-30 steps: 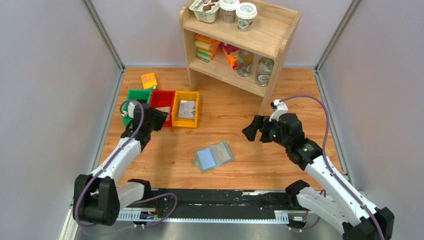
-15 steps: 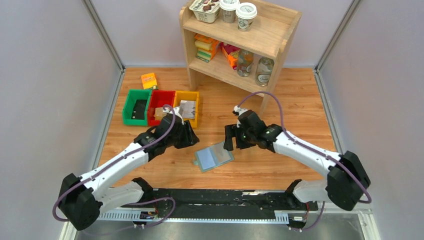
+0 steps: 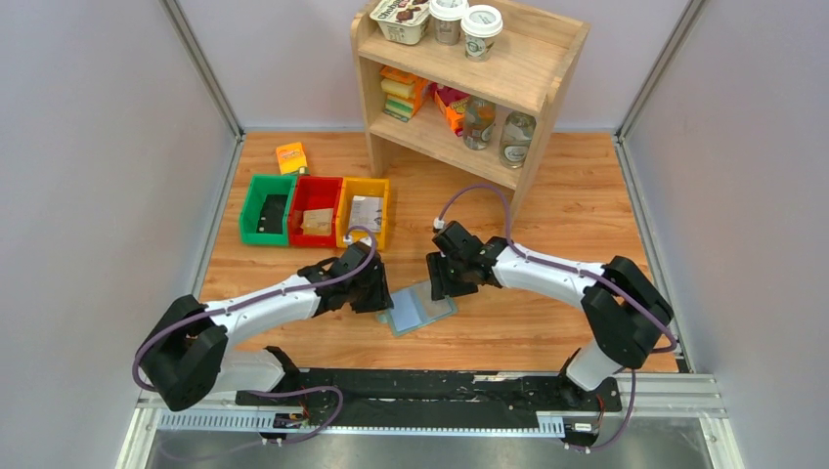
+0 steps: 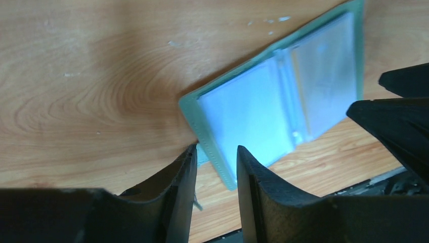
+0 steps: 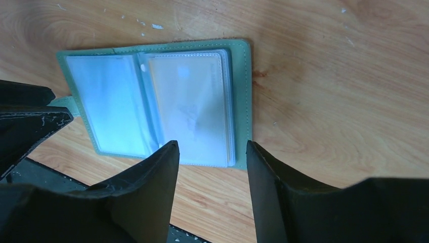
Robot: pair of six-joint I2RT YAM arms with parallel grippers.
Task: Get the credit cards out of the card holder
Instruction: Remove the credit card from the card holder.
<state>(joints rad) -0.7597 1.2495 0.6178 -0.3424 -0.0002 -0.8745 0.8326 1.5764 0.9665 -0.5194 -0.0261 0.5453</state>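
Note:
The sage-green card holder lies open and flat on the wooden table. Its blue-grey pocket panels face up. A pale card with an orange tint sits in a clear sleeve of one panel. My left gripper is low at the holder's left edge. Its open fingers straddle that edge by the small tab in the left wrist view, and the holder lies just ahead. My right gripper is open over the holder's far right part. In the right wrist view its fingers hang above the card panel's edge and hold nothing.
Green, red and yellow bins stand in a row at the back left. An orange packet lies behind them. A wooden shelf with jars, cups and packets stands at the back centre.
Both arms have swung in from the sides to the card holder. They now sit low at its left and right ends. The holder has not moved.

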